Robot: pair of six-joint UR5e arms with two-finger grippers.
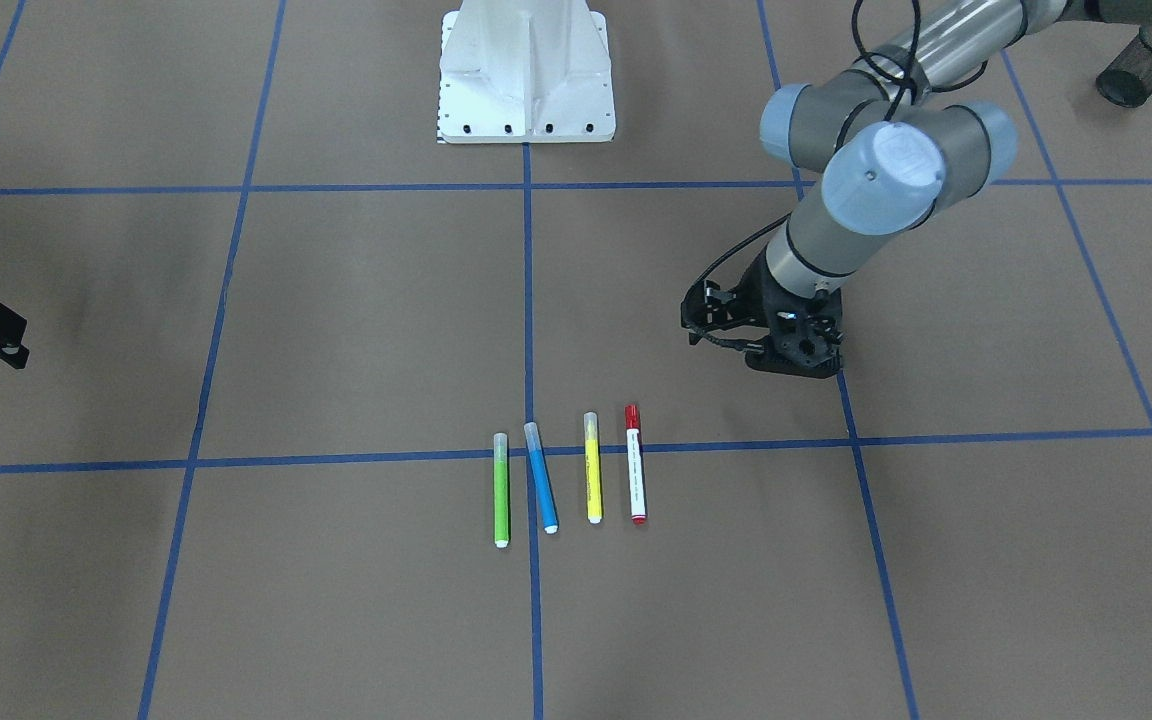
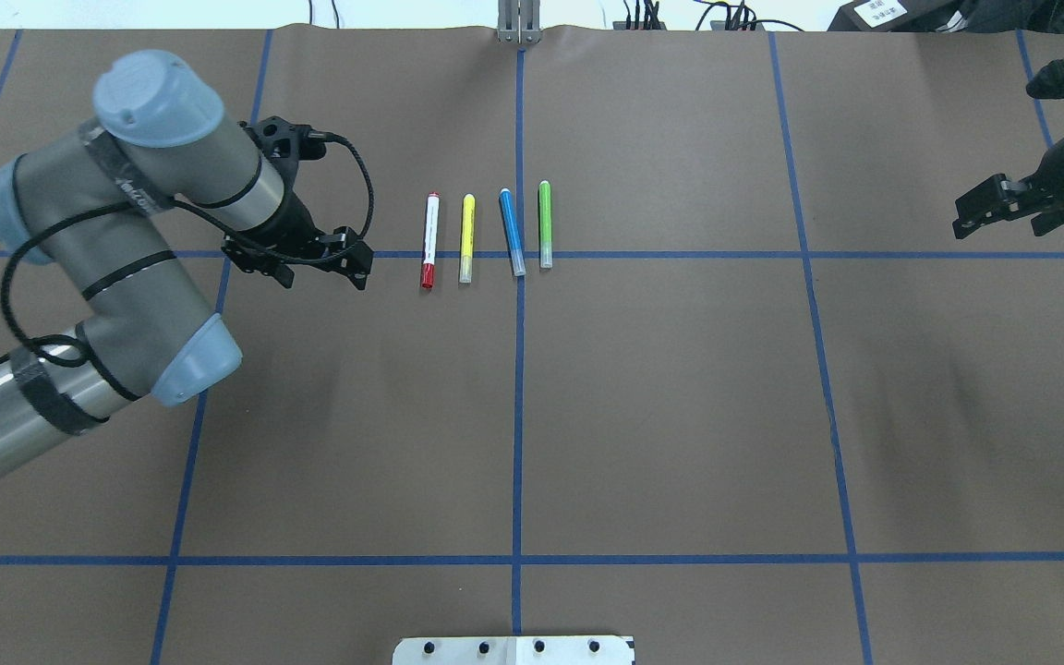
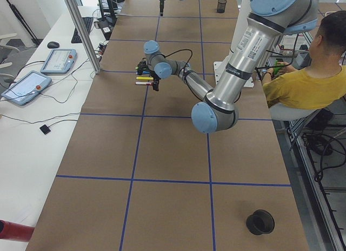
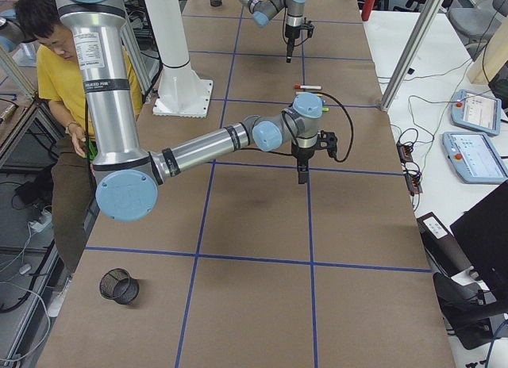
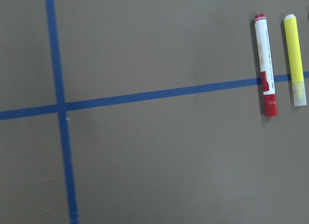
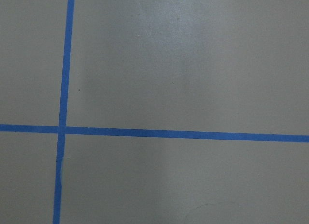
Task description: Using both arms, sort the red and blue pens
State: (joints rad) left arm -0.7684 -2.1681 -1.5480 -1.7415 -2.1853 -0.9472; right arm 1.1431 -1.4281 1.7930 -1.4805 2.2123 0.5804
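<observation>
"Where are the pens sitting?"

"Take the tape crossing (image 2: 520, 254) in the middle of the brown table (image 2: 680, 416) as your mark. The blue pen (image 2: 512, 233) lies right at it, slightly tilted. Its clear cap is at the crossing and points back toward the robot, and its white end points away. The red pen (image 2: 429, 240) is further out on the robot's left of the crossing. It lies flat across the same cross-wise tape line, red cap toward the robot."

"Anything between them?"

"The yellow marker (image 2: 466, 237) lies between the two, and the green marker (image 2: 545, 224) lies just on the robot's right of the crossing. All four are side by side, none touching."

"And the arms?"

"The left gripper (image 2: 296, 259) hangs pointing down on the robot's left of the crossing, past the red pen, near it but apart from it. Its fingers are spread wide open. Its wrist camera catches the red pen and the yellow marker at one edge."

"The other one?"

"The right gripper (image 2: 994, 208) is well off on the robot's right of the crossing, far from every pen. Its fingers are wide open too."
</observation>
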